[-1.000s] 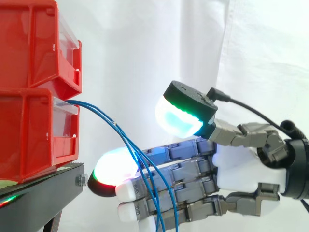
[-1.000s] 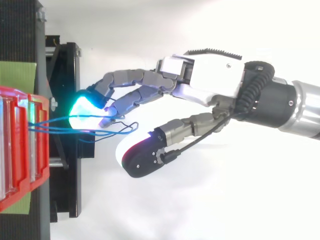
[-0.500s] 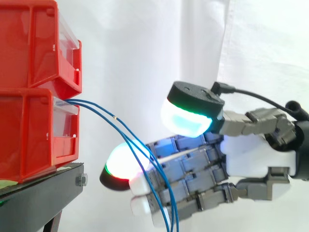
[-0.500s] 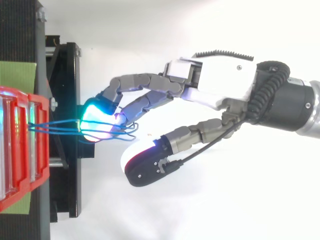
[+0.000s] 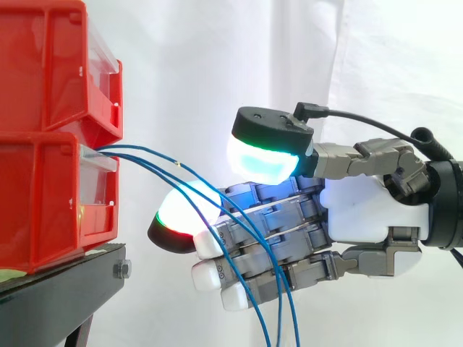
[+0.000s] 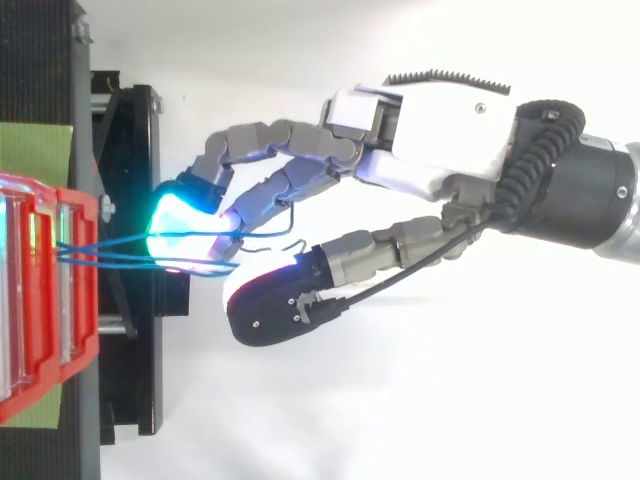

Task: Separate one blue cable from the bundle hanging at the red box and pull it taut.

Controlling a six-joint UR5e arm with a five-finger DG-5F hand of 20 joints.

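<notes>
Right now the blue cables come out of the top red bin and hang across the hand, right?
No: the blue cables leave the lower red bin, as the side view shows. They do hang across the hand.

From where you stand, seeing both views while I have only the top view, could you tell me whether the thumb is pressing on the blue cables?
Observer: No. In the side view the thumb pad of the hand sits above the cables, with a gap between them.
Operator: Thank you. Which bin do they come out of?
Observer: The lower bin of two stacked ones; none come out of the upper bin.
Operator: And where do they go from there?
Observer: They sag across the near side of the bent fingers and drop out of the bottom of the picture.
</notes>
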